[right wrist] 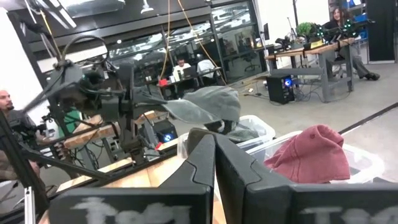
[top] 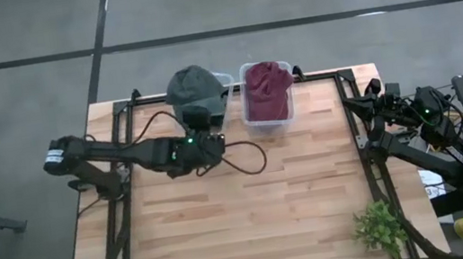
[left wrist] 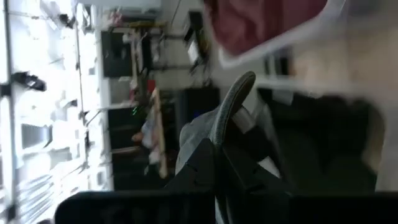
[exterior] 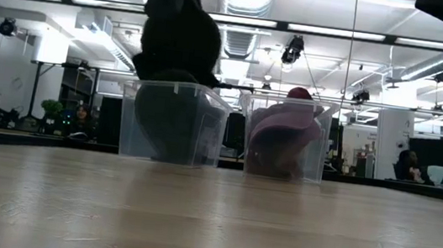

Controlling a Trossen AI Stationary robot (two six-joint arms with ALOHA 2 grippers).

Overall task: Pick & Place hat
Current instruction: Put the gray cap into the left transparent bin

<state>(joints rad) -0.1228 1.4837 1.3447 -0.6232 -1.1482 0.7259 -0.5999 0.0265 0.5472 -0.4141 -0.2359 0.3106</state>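
A grey hat [top: 193, 85] hangs from my left gripper [top: 203, 120] over the left clear bin [top: 223, 80] at the table's far edge. In the low view the hat [exterior: 179, 43] is a dark mass above this bin [exterior: 172, 122], and its lower part seems to reach into the opening. A red hat [top: 267, 90] lies in the right clear bin [top: 254, 124]. My right gripper [right wrist: 214, 155] is shut and empty, and waits at the table's right edge [top: 382, 104]. My left gripper pinches the grey hat's brim [left wrist: 231, 109] between its two fingers [left wrist: 249, 168]. The fingers come from the bin's near side, about level. The brim's edge curves up out of the fingers, and the crown hangs beyond them over the left bin.
The two bins stand side by side at the far edge. A small green plant [top: 380, 227] stands at the near right corner. A black cable [top: 244, 155] loops above the wood beside my left arm. The bare wooden tabletop [top: 244, 218] stretches in front.
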